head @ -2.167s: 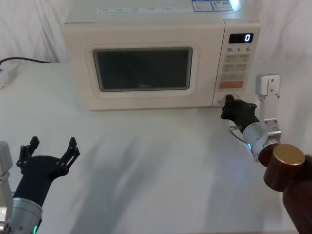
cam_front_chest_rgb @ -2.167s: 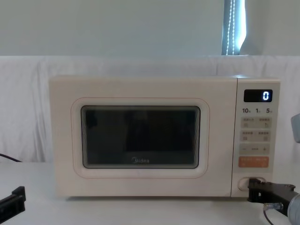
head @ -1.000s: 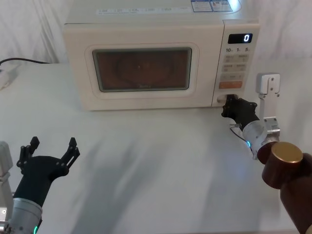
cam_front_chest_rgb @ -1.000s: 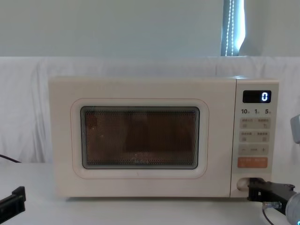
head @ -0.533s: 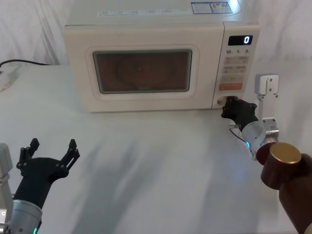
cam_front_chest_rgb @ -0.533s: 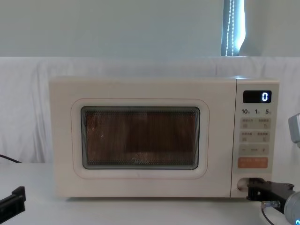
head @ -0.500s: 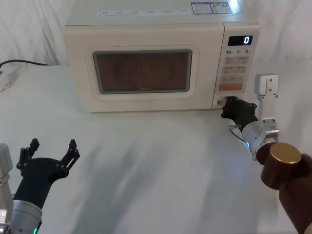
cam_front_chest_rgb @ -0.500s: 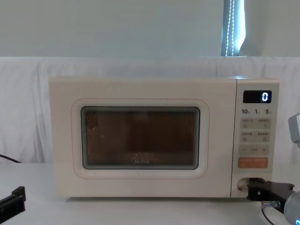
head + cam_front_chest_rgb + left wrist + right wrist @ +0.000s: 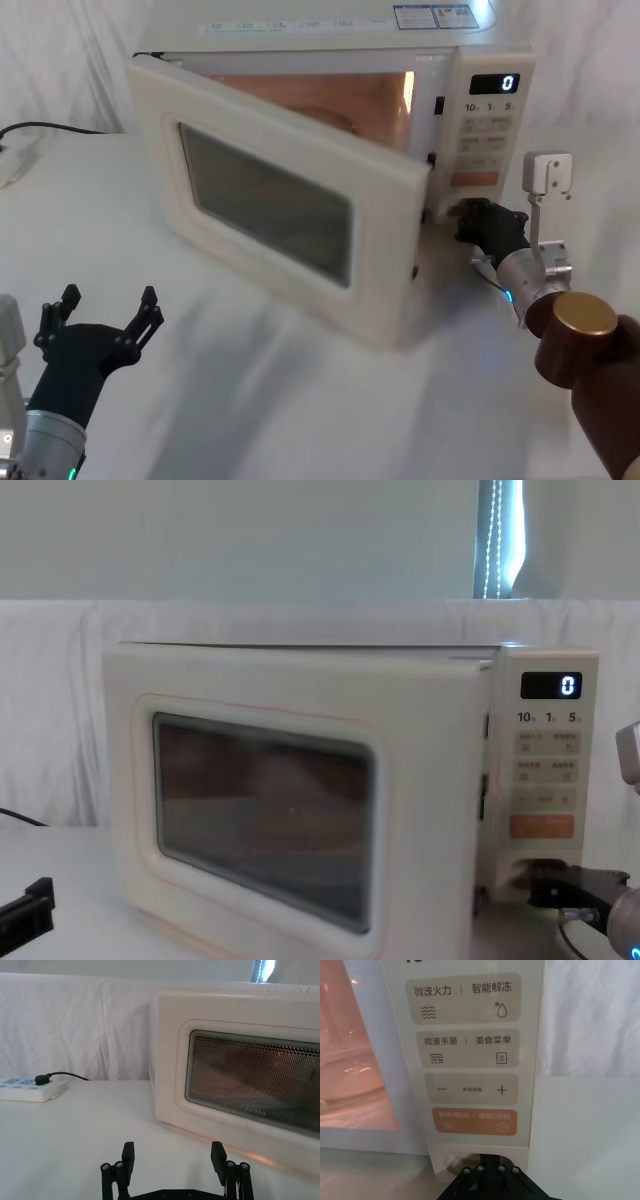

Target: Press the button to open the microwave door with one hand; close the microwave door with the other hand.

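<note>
The microwave door [image 9: 380, 200] stands partly open, hinged on its left, its free edge swung out over the table; it also shows as the door [image 9: 260, 810] and the door [image 9: 250, 1085]. The oven cavity glows orange behind it. The button [image 9: 455, 1162] sits in a recess under the orange key, mostly covered. My right gripper [image 9: 466, 214] is shut with its tip against that recess, seen up close as the right gripper [image 9: 487, 1172] and low right as the right gripper [image 9: 535, 885]. My left gripper [image 9: 110, 297] hovers open over the table's near left, well short of the door; its fingers [image 9: 128, 1156] hold nothing.
The control panel [image 9: 485, 130] shows a lit 0 display [image 9: 566, 685] and an orange key [image 9: 474, 1121]. A white power strip [image 9: 25, 1092] with a black cable [image 9: 40, 125] lies at the far left. The open door's corner reaches close to my right forearm [image 9: 535, 275].
The door, shut half a second ago with the oven light on, has sprung open and swung out to the front. Both grippers stay where they were.
</note>
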Motion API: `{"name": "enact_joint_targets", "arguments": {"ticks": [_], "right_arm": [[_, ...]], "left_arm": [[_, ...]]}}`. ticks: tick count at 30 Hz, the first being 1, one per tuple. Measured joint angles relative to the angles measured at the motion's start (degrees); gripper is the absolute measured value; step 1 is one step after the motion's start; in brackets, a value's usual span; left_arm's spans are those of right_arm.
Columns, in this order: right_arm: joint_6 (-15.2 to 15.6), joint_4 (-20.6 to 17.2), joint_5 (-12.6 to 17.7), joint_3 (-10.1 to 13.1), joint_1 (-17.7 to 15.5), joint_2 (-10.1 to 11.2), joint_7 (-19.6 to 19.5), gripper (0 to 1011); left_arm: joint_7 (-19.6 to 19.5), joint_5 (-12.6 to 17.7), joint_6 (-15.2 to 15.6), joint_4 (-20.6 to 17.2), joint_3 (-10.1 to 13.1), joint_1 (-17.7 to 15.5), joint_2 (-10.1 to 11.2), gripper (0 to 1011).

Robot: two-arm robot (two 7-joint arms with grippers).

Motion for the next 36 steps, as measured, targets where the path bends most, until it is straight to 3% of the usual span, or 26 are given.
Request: {"name": "enact_joint_targets", "arguments": {"ticks": [4, 11, 26, 36], "right_arm": [[0.62, -1.71, 0.01, 0.13, -1.05, -0.02, -0.02, 0], [2.77, -7.93, 0.38, 0.37, -4.79, -0.29, -0.33, 0], [7.93, -27.75, 2.51, 0.64, -18.36, -1.29, -1.72, 0], [8.25, -36.26, -1.22, -1.53, -24.77, -0.02, -3.60, 0]], "left_arm": [[0.00, 0.00, 0.00, 0.00, 0.00, 0.00, 0.00, 1001], [0.00, 0.00, 0.00, 0.00, 0.00, 0.00, 0.00, 1001], [0.00, 0.00, 0.00, 0.00, 0.00, 0.00, 0.00, 1001], [0.00, 0.00, 0.00, 0.00, 0.00, 0.00, 0.00, 1001]]}}
